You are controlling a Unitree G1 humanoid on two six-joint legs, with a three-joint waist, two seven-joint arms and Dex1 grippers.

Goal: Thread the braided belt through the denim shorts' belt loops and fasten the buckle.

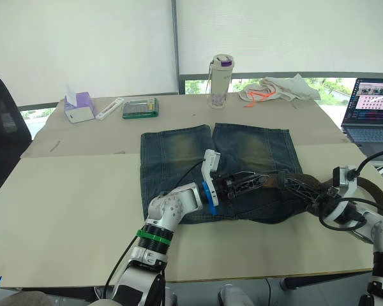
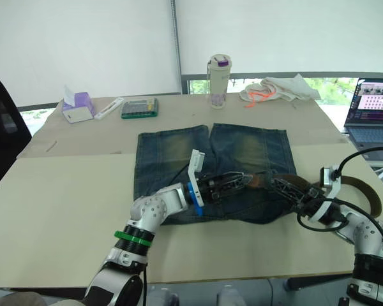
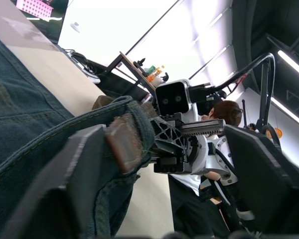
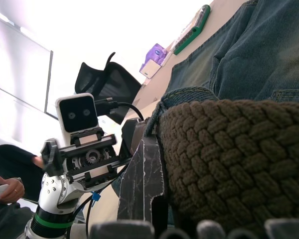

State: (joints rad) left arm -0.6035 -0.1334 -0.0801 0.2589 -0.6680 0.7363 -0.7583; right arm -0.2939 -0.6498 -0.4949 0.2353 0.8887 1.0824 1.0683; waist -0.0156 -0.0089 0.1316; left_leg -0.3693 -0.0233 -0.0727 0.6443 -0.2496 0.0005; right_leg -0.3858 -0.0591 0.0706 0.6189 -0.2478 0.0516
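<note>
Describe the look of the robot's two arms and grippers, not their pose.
Both arms are silver-grey metal with rounded, dimpled joint housings and black cables looping along them. The left arm wears a bright green band above a black ring at the wrist, plus a blue clip and a white camera block. The left gripper and right gripper have black lattice fingers. The right arm also carries a white camera block.

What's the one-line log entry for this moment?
stage: threading | left gripper: at waistband, closing on belt tip | right gripper: feeding belt | shorts: flat on table | buckle: unfastened
</note>
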